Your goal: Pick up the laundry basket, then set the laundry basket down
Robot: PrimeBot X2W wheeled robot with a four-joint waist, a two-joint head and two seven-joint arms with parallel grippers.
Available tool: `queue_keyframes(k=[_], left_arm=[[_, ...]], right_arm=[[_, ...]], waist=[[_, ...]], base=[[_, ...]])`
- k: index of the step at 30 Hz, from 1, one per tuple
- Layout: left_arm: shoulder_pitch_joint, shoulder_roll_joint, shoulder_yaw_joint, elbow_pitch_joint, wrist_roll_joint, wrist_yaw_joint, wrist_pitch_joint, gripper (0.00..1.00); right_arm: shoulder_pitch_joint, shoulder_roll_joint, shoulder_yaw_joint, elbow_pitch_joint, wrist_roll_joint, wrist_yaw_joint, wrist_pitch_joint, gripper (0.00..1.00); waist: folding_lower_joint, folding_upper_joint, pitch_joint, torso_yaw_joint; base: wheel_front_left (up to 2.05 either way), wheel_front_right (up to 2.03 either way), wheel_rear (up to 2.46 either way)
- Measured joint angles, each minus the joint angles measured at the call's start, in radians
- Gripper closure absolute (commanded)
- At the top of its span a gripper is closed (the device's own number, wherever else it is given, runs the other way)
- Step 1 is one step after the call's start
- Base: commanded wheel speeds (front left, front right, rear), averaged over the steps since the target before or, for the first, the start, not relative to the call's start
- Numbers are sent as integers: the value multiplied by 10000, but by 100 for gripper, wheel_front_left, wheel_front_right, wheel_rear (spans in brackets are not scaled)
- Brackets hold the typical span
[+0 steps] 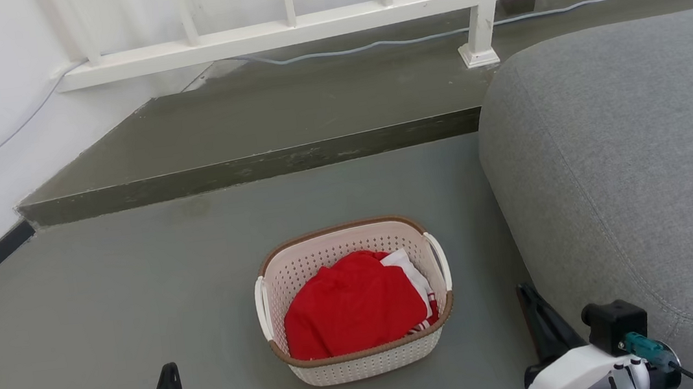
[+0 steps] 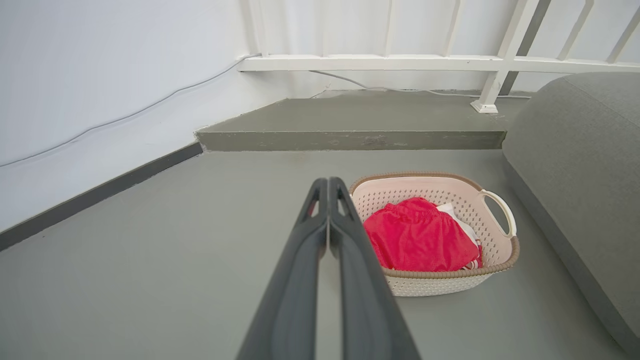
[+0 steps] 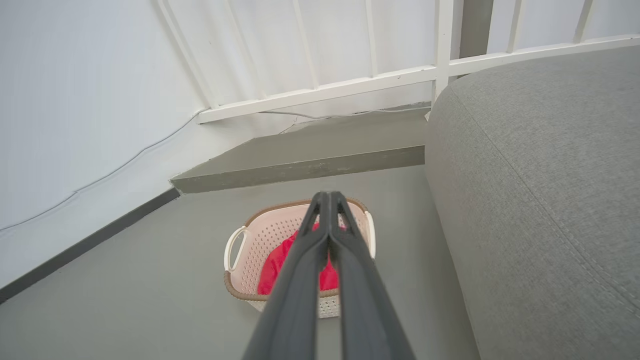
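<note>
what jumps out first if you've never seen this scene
The red cloth heaped in the cream laundry basket on the grey floor, mid-picture. A big grey sofa bulks at its right. The left pincer and right pincer point at it, both shut, touching nothing.

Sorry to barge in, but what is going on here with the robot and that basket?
Nothing is being held yet. The laundry basket, with red cloth and white cloth inside, sits on the grey floor beside a grey upholstered seat. The left gripper and right gripper hang low to either side of it, fingers shut, touching nothing. The pick-up has not begun.
</note>
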Motion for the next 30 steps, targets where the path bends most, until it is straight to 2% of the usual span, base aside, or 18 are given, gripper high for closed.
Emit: queue_keyframes(k=[30], left_arm=[[-266, -100, 895, 105, -3827, -686, 1147, 100]], right_arm=[[-12, -105, -1112, -445, 4033, 437, 631, 100]], waist=[[0, 0, 138, 61]], base=[[0, 0, 0]])
